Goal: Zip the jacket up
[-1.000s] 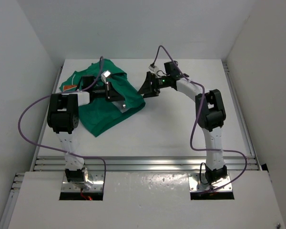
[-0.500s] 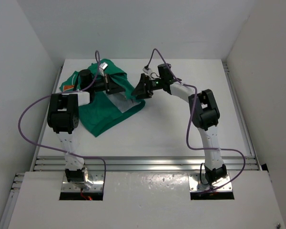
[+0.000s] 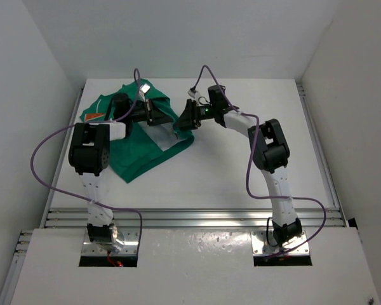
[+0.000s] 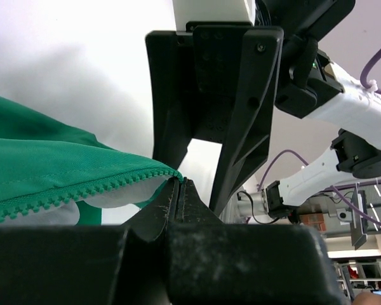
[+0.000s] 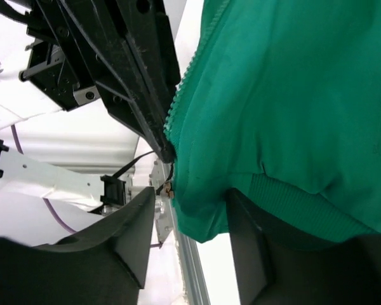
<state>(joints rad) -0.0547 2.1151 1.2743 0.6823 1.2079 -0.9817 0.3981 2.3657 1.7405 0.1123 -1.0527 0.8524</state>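
Note:
The green jacket [image 3: 130,149] lies crumpled at the back left of the table, with an orange patch [image 3: 94,116] at its left edge. My left gripper [image 3: 164,115] is shut on the end of the jacket's zipper edge [image 4: 114,183], with the jaw tips [image 4: 180,182] pressed together, and holds that edge above the table. My right gripper [image 3: 183,121] is open right next to it. Its fingers [image 5: 133,235] stand on either side of the jacket's ribbed hem corner [image 5: 206,213] without pinching it. The zipper slider is not visible.
The white table [image 3: 254,171] has side walls left, right and behind. An aluminium rail [image 3: 190,216] runs along the near edge. Purple cables [image 3: 44,152] loop off both arms. The two grippers are nearly touching above the jacket's right edge.
My left gripper has swung back and right, lifting the jacket's edge. My right gripper has moved left until its fingers straddle the hem beside the left gripper.

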